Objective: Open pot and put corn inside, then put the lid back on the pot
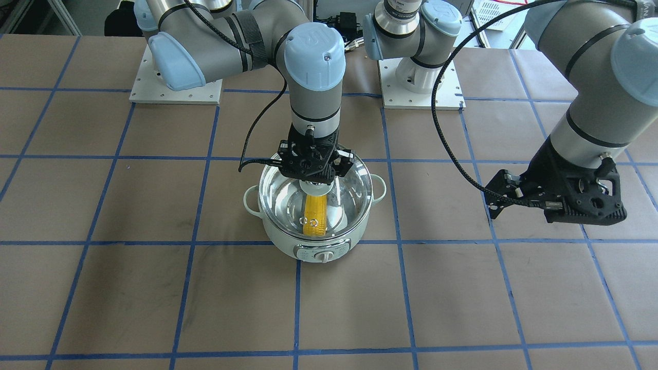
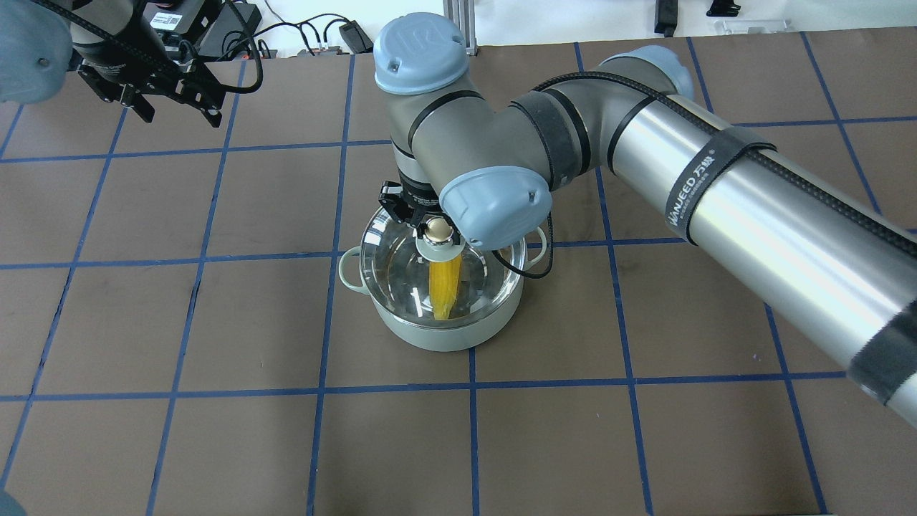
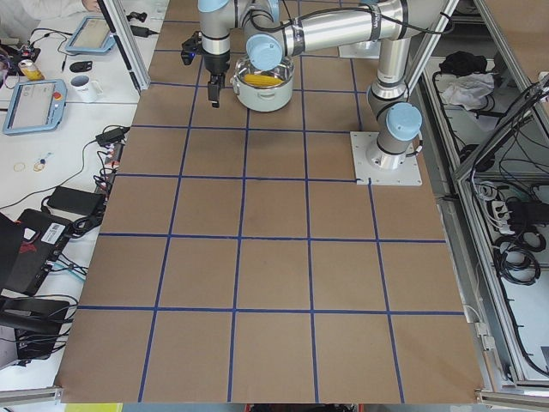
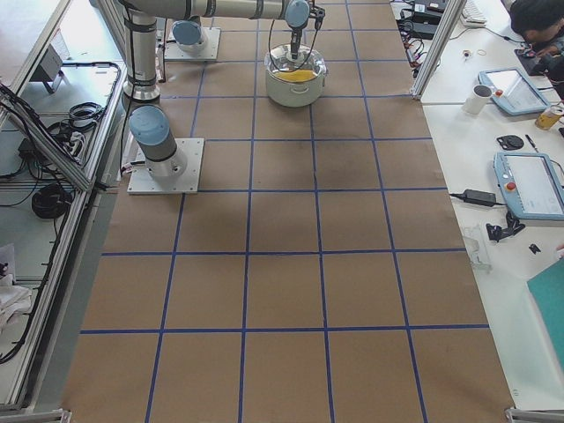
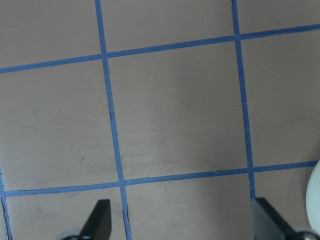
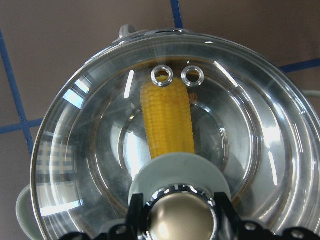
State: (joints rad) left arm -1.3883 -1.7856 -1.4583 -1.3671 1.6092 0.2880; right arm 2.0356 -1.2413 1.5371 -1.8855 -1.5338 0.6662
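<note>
— The pot (image 1: 280, 234) stands near the middle of the counter (image 1: 462, 298), over a crossing of the blue tape lines (image 1: 296, 303). Where do we see the corn?

— We see the corn (image 1: 315, 215) lying inside the pot, under the lid (image 1: 352, 192), which rests on the pot's rim. Through the glass we can follow the cob from below the knob (image 6: 179, 215) out towards the two steam holes (image 6: 162, 75).

— And the pincers?

— The right pincer (image 1: 314, 181) is clenched on the knob, with a finger (image 6: 136, 212) pressed to each side. The left pincer (image 5: 182, 225) hangs released, jaws wide apart, above bare counter and well apart from the pot.

— What crowds the pot?

— From overhead, we find the right arm's wrist joint (image 2: 494, 204) covering the lid's far edge. Its black cable (image 2: 534, 269) loops just beside one side handle (image 2: 349, 276). Nothing else we see lies near the pot. The arms' base plates (image 1: 177, 85) sit at the robot's edge. On the operators' bench in the side view we spot a mug (image 4: 481, 97).
</note>
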